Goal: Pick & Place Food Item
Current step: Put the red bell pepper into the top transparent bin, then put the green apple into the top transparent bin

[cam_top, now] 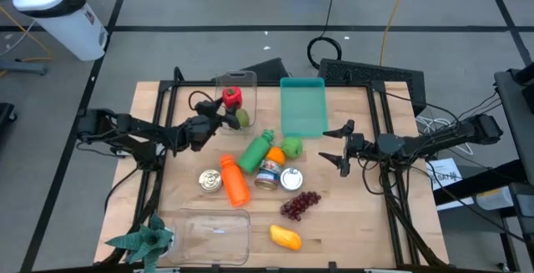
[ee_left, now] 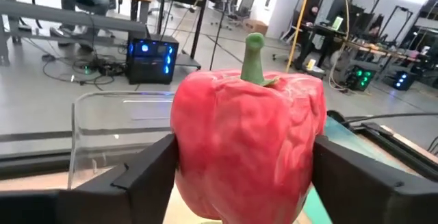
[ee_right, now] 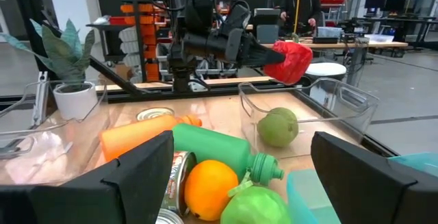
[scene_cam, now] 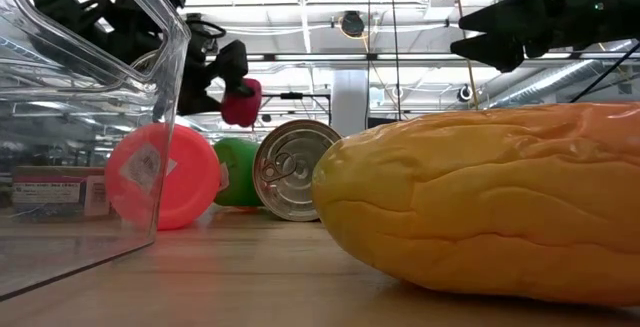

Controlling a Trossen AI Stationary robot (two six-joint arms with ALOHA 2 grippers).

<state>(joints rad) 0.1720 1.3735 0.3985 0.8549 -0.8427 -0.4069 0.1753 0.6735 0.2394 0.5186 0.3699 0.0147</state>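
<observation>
A red bell pepper (ee_left: 246, 142) with a green stem is in my left gripper (cam_top: 219, 116), which is shut on it above the table's far-left part, by a clear container (cam_top: 234, 88). The low view shows the pepper (scene_cam: 242, 102) in the air, and the right wrist view shows it (ee_right: 293, 59) above that container's rim. My right gripper (cam_top: 337, 146) hangs open over the table's right side, near a teal tray (cam_top: 302, 106), and touches nothing. My left gripper pinches the red pepper's body at its two sides (ee_left: 185, 148) between both fingers (ee_left: 147, 172), coming level from the table's left. The pepper is lifted clear and sits upright, stem (ee_left: 254, 56) pointing up.
Mid-table lie a green bottle (cam_top: 254, 150), an orange bottle (cam_top: 234, 179), three cans (cam_top: 267, 174), an orange (cam_top: 275, 154), a green apple (cam_top: 291, 147), grapes (cam_top: 300, 204) and a yellow fruit (cam_top: 285, 237). A green fruit (cam_top: 243, 118) sits in the far container. Near edge: another clear container (cam_top: 209, 233), a plant (cam_top: 142, 240).
</observation>
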